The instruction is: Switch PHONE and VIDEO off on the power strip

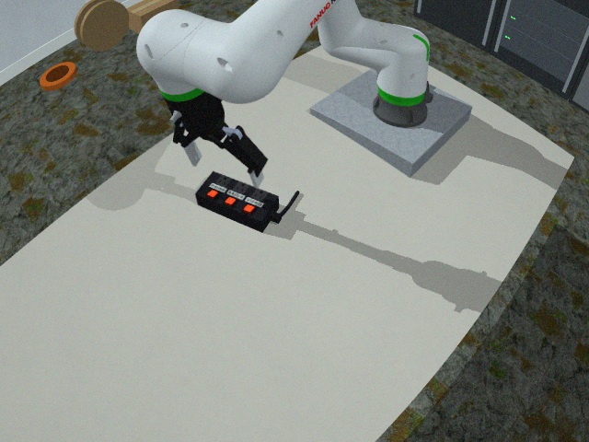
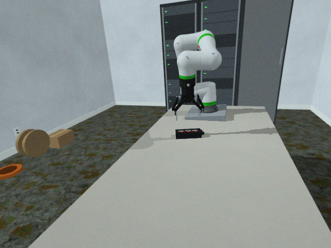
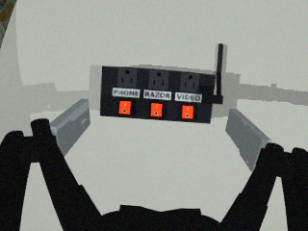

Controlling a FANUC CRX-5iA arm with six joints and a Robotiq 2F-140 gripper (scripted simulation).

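1. In the top view, the gripper [image 1: 223, 166] is hanging from the white arm [image 1: 247, 47] with its fingers spread to their widest and nothing between them. The power strip [image 1: 236, 201] is lying on the pale surface [image 1: 237, 332] just below the gripper, face up, with its three orange switches [image 1: 230, 201] showing in a row. One fingertip [image 1: 257, 179] is appearing over the strip's far edge, while the other is hanging beyond the strip's end; whether either is touching cannot be told here. The strip's short black cord [image 1: 288, 205] is sticking out from the end away from that outer finger.

2. In the exterior view, the gripper [image 2: 187, 113] is pointing straight down, standing wide open and gripping nothing. The power strip [image 2: 189, 133] is sitting flat on the surface [image 2: 186, 200] below the fingertips, with a visible gap between them. The gray base plate [image 2: 222, 115] is lying behind the gripper.

3. In the wrist view, the two gray fingers are framing the power strip [image 3: 157, 94] on either side, well apart from it. The strip is lying straight ahead of the gripper [image 3: 157, 130], level across the view, its labels reading upright above the switches [image 3: 156, 111]. The labels are blurry; the last one reads VIDEO [image 3: 188, 96].
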